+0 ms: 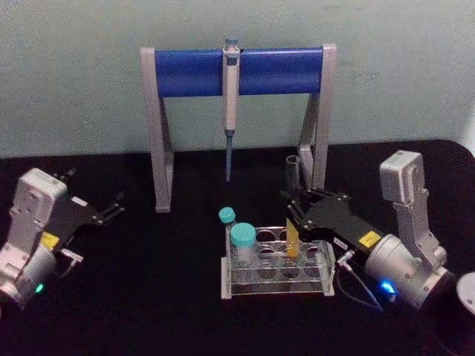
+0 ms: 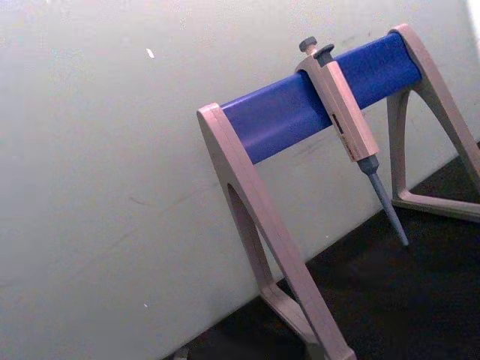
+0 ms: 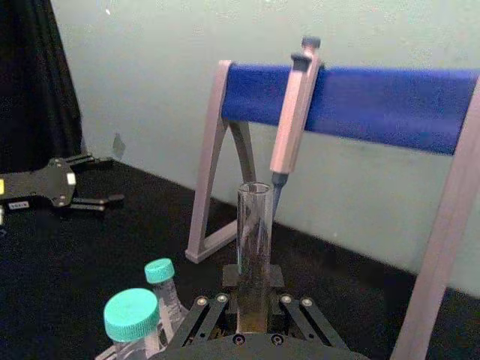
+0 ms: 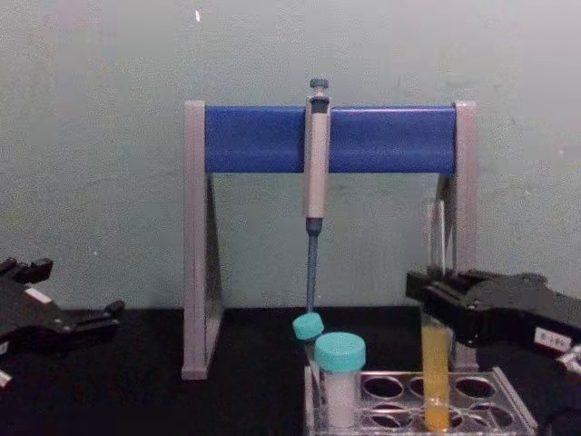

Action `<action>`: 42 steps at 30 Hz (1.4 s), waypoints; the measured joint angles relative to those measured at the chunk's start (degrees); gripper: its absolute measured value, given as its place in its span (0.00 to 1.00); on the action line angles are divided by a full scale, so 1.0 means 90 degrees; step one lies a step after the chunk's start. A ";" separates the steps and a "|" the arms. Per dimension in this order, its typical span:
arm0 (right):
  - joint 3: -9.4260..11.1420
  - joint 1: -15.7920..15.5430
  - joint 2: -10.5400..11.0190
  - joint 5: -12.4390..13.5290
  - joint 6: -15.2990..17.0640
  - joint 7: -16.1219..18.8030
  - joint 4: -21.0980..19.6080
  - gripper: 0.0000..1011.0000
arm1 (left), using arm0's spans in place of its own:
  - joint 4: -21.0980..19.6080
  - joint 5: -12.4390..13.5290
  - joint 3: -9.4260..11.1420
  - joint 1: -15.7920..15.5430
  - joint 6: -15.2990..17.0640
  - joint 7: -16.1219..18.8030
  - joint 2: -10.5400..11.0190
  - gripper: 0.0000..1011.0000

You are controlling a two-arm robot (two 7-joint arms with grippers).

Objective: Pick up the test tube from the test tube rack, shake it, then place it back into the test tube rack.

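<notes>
With our right gripper [image 4: 435, 294] clamped on the uncapped test tube [image 4: 436, 372], upright in a rear hole of the test tube rack [image 1: 276, 288], and our left gripper [image 1: 113, 208] parked open at the left, a tilted lift could snag the hole or spill liquid.

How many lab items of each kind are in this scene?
Uncapped test tube: 1, gripped by the right gripper
Teal-capped tubes: 2
Test tube rack: 1
Pipette: 1
Pipette stand: 1
Total: 6
Not counted: left gripper, open, at the left.
</notes>
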 joint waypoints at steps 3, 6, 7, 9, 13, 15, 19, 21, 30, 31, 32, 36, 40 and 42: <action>0.0079 -0.0107 0.0009 -0.0070 -0.0191 -0.0002 -0.0103 0.22 | 0.0000 0.0000 0.0000 0.0000 0.0000 0.0000 0.0000 1.00; 0.0179 -0.0189 -0.0008 -0.0077 -0.0381 0.0022 -0.0198 0.22 | 0.0000 0.0000 0.0000 0.0000 0.0000 0.0000 0.0000 1.00; 0.0203 -0.0203 -0.0013 -0.0076 -0.0435 0.0039 -0.0219 0.22 | 0.0000 0.0000 0.0000 0.0000 0.0000 0.0000 0.0000 1.00; 0.0271 -0.0234 -0.0037 -0.0062 -0.0575 0.0082 -0.0282 0.22 | 0.0000 0.0000 0.0000 0.0000 0.0000 0.0000 0.0000 1.00; 0.0362 -0.0247 -0.0101 -0.0007 -0.0793 0.0159 -0.0376 0.22 | 0.0000 0.0000 0.0000 0.0000 0.0000 0.0000 0.0000 1.00; 0.0383 -0.0238 -0.0131 0.0000 -0.0854 0.0183 -0.0399 0.22 | 0.0000 0.0000 0.0000 0.0000 0.0000 0.0000 0.0000 1.00; 0.0401 -0.0134 -0.0205 -0.0030 -0.0954 0.0201 -0.0394 0.22 | 0.0000 0.0000 0.0000 0.0000 0.0000 0.0000 0.0000 1.00; 0.0402 -0.0064 -0.0247 -0.0052 -0.0971 0.0222 -0.0329 0.22 | 0.0000 0.0000 0.0000 0.0000 0.0000 0.0000 0.0000 1.00; 0.0363 0.0156 -0.0367 -0.0052 -0.0965 0.0314 -0.0104 0.22 | 0.0000 0.0000 0.0000 0.0000 0.0000 0.0000 0.0000 1.00; 0.0354 0.0179 -0.0376 -0.0050 -0.0955 0.0328 -0.0082 0.22 | 0.0000 0.0000 0.0000 0.0000 0.0000 0.0000 0.0000 1.00; 0.0349 0.0188 -0.0379 -0.0049 -0.0950 0.0334 -0.0073 0.22 | 0.0000 0.0000 0.0000 0.0000 0.0000 0.0000 0.0000 1.00; 0.0335 0.0211 -0.0383 -0.0043 -0.0928 0.0346 -0.0043 0.22 | 0.0000 0.0000 0.0000 0.0000 0.0000 0.0000 0.0000 1.00; 0.0329 0.0225 -0.0388 -0.0043 -0.0906 0.0345 -0.0021 0.22 | 0.0000 0.0000 0.0000 0.0000 0.0000 0.0000 0.0000 1.00; 0.0327 0.0227 -0.0387 -0.0046 -0.0900 0.0342 -0.0015 0.22 | 0.0000 0.0000 0.0000 0.0000 0.0000 0.0000 0.0000 1.00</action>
